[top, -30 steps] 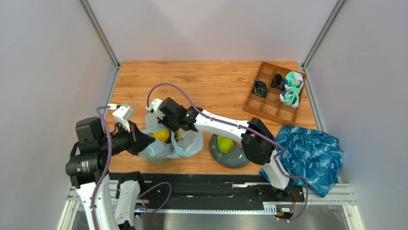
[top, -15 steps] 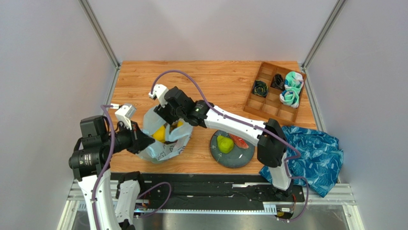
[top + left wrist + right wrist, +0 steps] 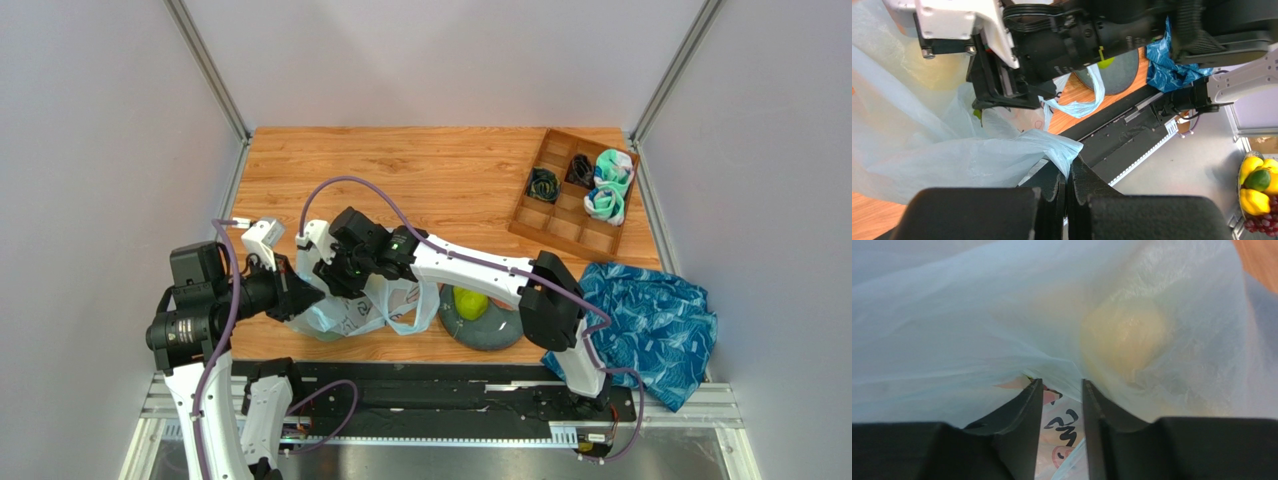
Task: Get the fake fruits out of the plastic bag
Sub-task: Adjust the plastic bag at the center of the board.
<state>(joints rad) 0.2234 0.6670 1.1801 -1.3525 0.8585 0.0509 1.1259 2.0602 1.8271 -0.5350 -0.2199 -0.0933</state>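
**Plastic bag.** The plastic bag [image 3: 372, 312] is found on the wooden table [image 3: 440, 170], near its front edge and just ahead of the left arm. It is slumped and crumpled, with one handle loop trailed toward the grey plate [image 3: 503, 330].

**Left gripper.** The left gripper [image 3: 1068, 167] is seen with its jaws pressed together on a gathered fold of the bag's rim. The film is held taut at the bag's left side.

**Right gripper.** The right gripper [image 3: 1059, 387] is lowered into the bag mouth from above. Its jaws are held a little apart, and bag film with the printed figure is seen in the gap. Whether any film is caught between them cannot be told.

**Fake fruits.** A pale yellow rounded fruit [image 3: 1124, 337] is made out through the film, just beyond the right fingertip, and it is still inside the bag. A green-yellow pear [image 3: 470, 300] is found on the grey plate, right of the bag and partly covered by the right arm.

**Surroundings.** A compartmented wooden tray [image 3: 560, 225] with rolled socks [image 3: 610, 185] is placed at the far right. A blue patterned cloth [image 3: 650, 325] is draped at the near right edge.
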